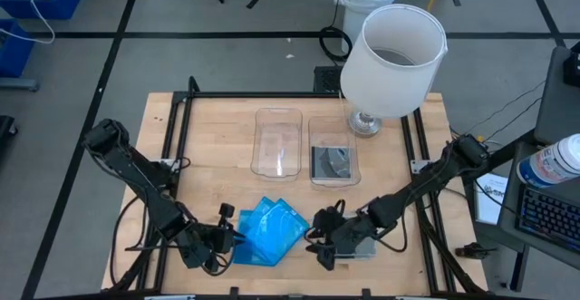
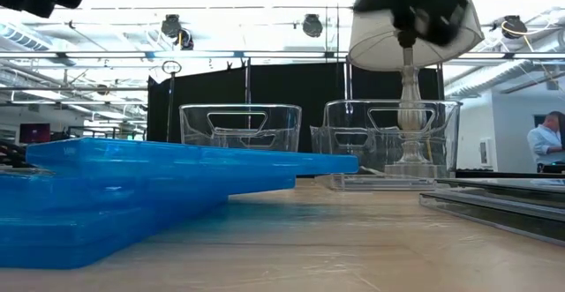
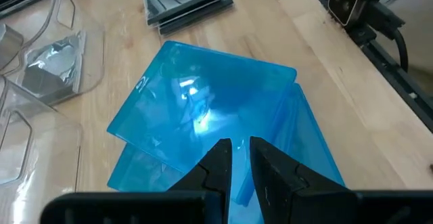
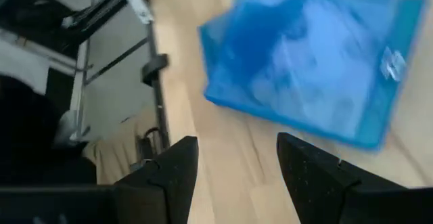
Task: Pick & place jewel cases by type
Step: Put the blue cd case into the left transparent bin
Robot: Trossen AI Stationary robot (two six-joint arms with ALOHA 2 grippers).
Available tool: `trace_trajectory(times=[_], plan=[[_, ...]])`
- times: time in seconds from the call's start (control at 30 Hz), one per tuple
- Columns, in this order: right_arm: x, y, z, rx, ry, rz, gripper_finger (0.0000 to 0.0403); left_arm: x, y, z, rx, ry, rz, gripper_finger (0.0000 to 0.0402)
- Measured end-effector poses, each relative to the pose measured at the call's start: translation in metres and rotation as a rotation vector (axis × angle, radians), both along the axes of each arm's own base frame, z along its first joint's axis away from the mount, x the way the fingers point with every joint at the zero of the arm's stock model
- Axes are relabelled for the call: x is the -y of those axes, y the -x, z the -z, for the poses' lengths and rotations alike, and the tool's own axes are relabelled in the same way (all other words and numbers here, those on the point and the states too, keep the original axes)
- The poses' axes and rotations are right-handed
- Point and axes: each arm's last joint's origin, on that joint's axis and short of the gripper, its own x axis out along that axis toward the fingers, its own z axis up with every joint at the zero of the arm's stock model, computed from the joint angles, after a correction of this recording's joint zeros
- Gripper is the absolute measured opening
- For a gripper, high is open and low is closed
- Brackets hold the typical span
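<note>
One grey case lies in the right bin, centre frame; the left bin holds none. Blue cases and grey ones wait lower centre. Left pincer nearly clenched, right pincer parted, both empty.

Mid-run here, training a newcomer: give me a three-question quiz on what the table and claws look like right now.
1. True or false: the right claw holds a case.
2. Which bin holds a disc case: A, left bin; B, right bin?
3. Fill in: the left claw hovers over the ___ cases.

Key: 1 false, its open fingers hold nothing. 2 B. 3 blue.
</note>
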Motion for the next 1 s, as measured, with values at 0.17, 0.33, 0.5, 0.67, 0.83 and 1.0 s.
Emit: trace_trajectory(times=[0.17,0.33,0.5,0.67,0.83,1.0], plan=[[0.009,0.009,0.022,-0.041,-0.024,0.196,0.0192,0.001,0.001,0.0,-0.004,-0.005,0.001,0.0062],[0.015,0.01,0.03,-0.05,-0.04,0.268,0.0192,0.0,0.002,0.001,-0.004,-0.006,-0.012,0.0062],[0.019,0.007,0.033,-0.004,-0.095,0.256,0.0192,0.0,0.002,0.001,-0.01,-0.006,-0.016,0.0062],[0.017,0.004,0.029,0.054,-0.106,0.223,0.0192,0.0,0.002,0.002,-0.006,-0.011,-0.016,0.0062],[0.026,0.0,0.029,0.045,-0.146,0.278,0.019,-0.004,0.005,0.011,-0.014,-0.026,-0.016,0.0062],[0.033,-0.002,0.032,-0.022,-0.208,0.284,0.0192,-0.005,0.006,0.014,-0.019,-0.019,-0.025,0.0062]])
